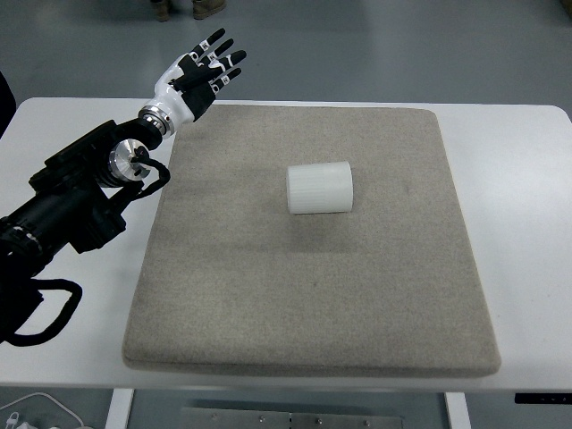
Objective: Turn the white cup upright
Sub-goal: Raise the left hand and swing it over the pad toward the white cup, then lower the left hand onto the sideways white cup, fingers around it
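Note:
A white ribbed cup point(319, 188) lies on its side near the middle of a beige felt mat point(268, 295). My left hand point(204, 71) is raised at the mat's far left corner, well to the left of and beyond the cup. Its fingers are spread and hold nothing. The left arm point(80, 201) comes in from the picture's left edge. The right arm is out of view.
The mat lies on a white table point(518, 179). A black cable point(49, 313) loops off the left arm near the table's left edge. A person's shoes point(192, 9) show on the floor beyond the table.

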Action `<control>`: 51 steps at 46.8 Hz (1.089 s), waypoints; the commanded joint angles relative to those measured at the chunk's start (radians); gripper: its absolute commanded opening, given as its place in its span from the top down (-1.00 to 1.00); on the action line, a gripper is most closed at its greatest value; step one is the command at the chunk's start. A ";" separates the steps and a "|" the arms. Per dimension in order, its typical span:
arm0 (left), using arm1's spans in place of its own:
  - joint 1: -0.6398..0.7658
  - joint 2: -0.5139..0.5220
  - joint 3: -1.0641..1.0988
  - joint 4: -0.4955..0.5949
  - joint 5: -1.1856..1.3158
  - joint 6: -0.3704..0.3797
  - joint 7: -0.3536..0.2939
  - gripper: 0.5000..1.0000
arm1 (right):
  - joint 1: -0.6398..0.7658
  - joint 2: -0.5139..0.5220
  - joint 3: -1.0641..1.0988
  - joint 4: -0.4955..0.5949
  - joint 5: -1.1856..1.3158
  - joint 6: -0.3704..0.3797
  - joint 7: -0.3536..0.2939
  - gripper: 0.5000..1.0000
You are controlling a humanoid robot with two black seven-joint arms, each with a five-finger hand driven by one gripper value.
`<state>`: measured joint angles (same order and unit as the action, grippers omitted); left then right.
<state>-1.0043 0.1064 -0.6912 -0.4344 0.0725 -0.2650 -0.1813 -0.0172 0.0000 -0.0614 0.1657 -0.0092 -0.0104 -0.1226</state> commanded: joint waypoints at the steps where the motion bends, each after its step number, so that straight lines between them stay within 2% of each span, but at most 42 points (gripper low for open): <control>1: -0.002 0.022 -0.002 -0.055 0.079 -0.003 -0.001 -0.97 | 0.000 0.000 0.000 0.000 0.000 0.000 0.000 -0.72; 9: -0.031 0.110 0.009 -0.228 0.174 -0.003 0.017 -0.97 | 0.000 0.000 0.000 0.000 0.000 0.000 0.000 -0.72; 18: -0.071 0.147 0.024 -0.329 0.395 0.009 0.034 -0.97 | -0.001 0.000 0.000 0.000 0.000 0.000 0.000 -0.72; 24: -0.085 0.176 0.024 -0.417 0.472 0.000 0.121 -0.97 | 0.000 0.000 0.000 0.000 0.000 0.000 0.000 -0.72; 30: -0.089 0.199 0.024 -0.515 0.581 -0.005 0.180 -0.97 | -0.001 0.000 0.000 0.000 0.000 0.001 0.000 -0.72; 39: -0.089 0.257 0.027 -0.652 0.676 -0.014 0.313 -0.97 | 0.000 0.000 0.000 0.000 0.000 0.000 0.000 -0.72; 48: -0.094 0.314 0.075 -0.742 0.763 -0.125 0.408 -0.97 | -0.001 0.000 0.000 0.000 0.000 0.000 0.000 -0.72; 51: -0.094 0.318 0.078 -0.764 0.779 -0.138 0.447 -0.97 | 0.000 0.000 0.000 0.000 0.000 0.000 0.000 -0.72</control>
<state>-1.0980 0.4184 -0.6177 -1.1751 0.8351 -0.3846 0.2284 -0.0179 0.0000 -0.0614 0.1657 -0.0092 -0.0104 -0.1227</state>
